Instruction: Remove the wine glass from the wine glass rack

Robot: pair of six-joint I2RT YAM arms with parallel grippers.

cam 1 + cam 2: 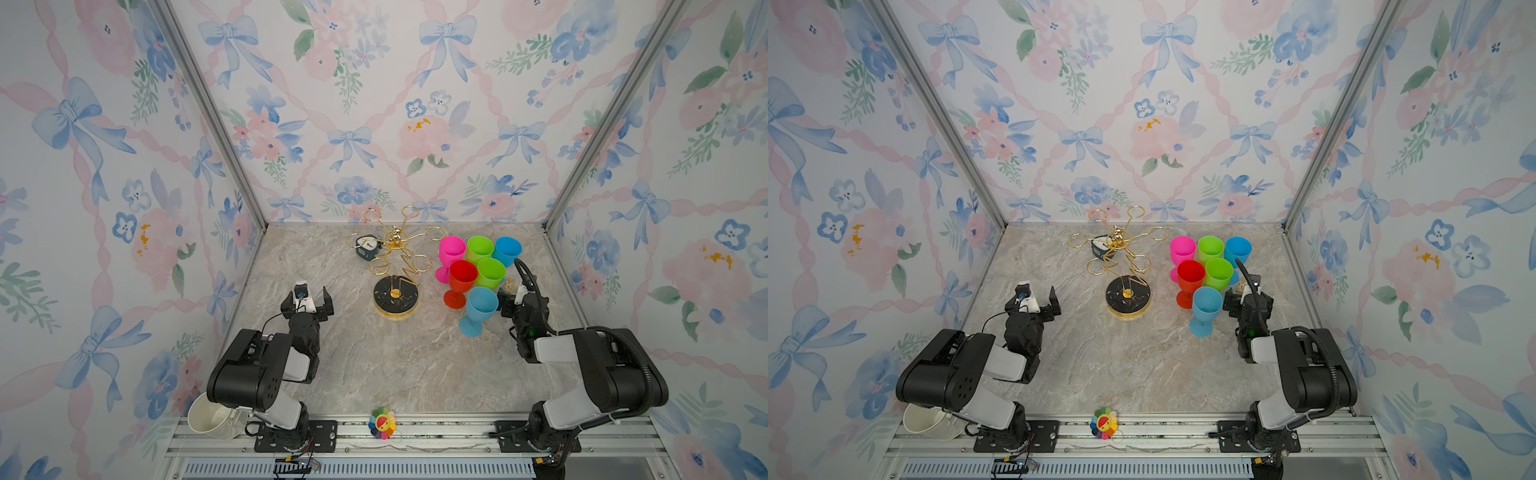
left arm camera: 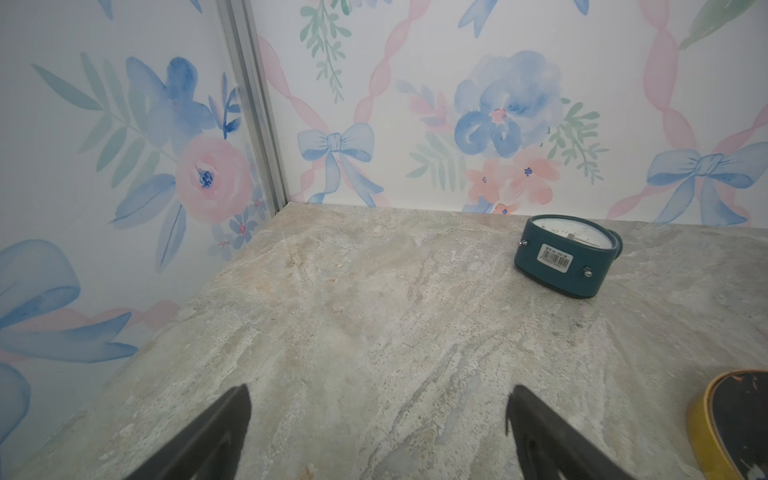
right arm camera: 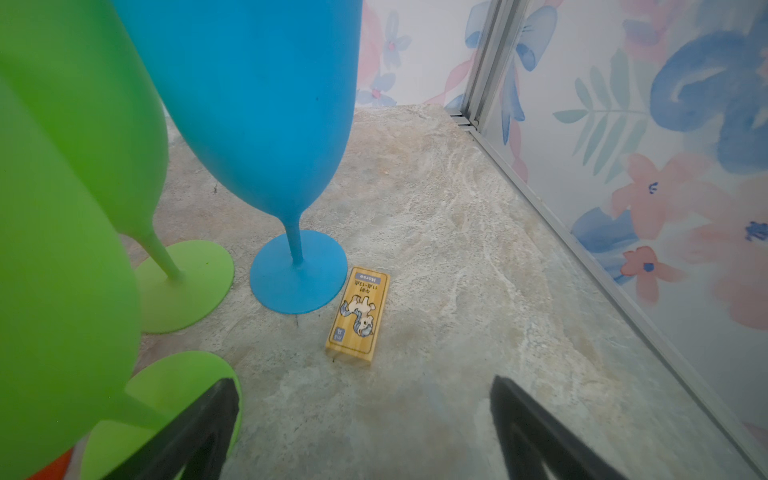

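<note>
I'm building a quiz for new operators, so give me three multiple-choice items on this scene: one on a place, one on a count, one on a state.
1. Where are the wine glasses relative to the wine glass rack?
A. hung from its loops
B. on the table, to its right
C. on its base

2. How many wine glasses are there?
A. four
B. six
C. eight

3. The left gripper is:
A. open, holding nothing
B. shut on a glass
C. shut on the rack

Answers:
1 B: all stand upright on the table, and the loops are bare.
2 B: one pink, one red, two green, two blue.
3 A: its jaws stand wide apart over bare table.
</note>
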